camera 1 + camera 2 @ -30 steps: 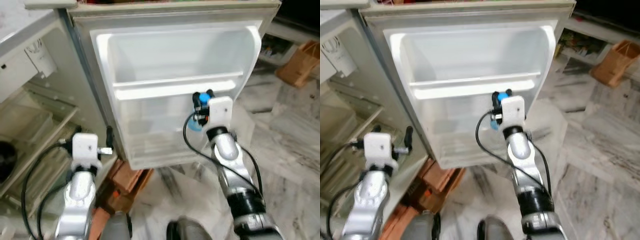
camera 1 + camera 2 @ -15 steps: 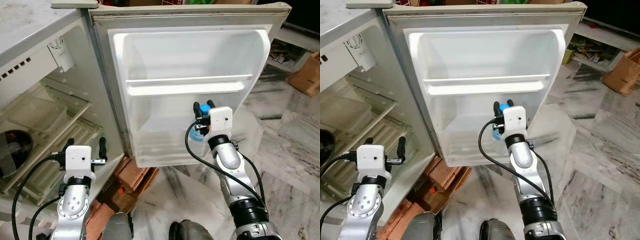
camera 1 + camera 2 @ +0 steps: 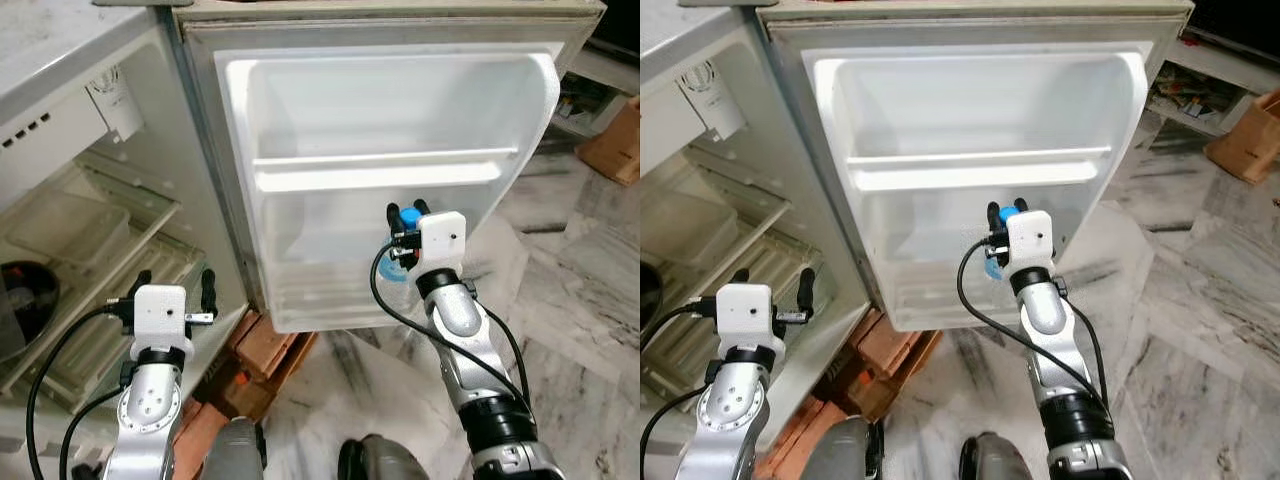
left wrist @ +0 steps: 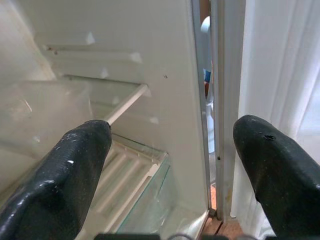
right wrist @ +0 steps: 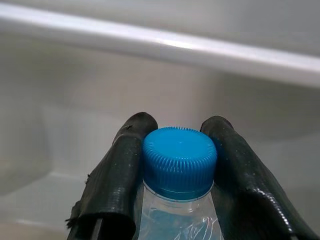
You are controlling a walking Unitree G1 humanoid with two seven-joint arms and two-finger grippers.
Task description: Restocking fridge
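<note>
A clear plastic water bottle [image 5: 176, 220] with a ribbed blue cap [image 5: 180, 161] stands upright — its neck pinched between the two black fingers [image 5: 116, 175] of the right gripper [image 3: 405, 212]. It is held low in front of the inside of the open fridge door [image 3: 300, 110], below the white door shelf [image 3: 385, 166] and at the lower door bin [image 3: 940, 285]. The door is white and bare inside — swung wide beside the fridge's open interior [image 3: 90, 250].
</note>
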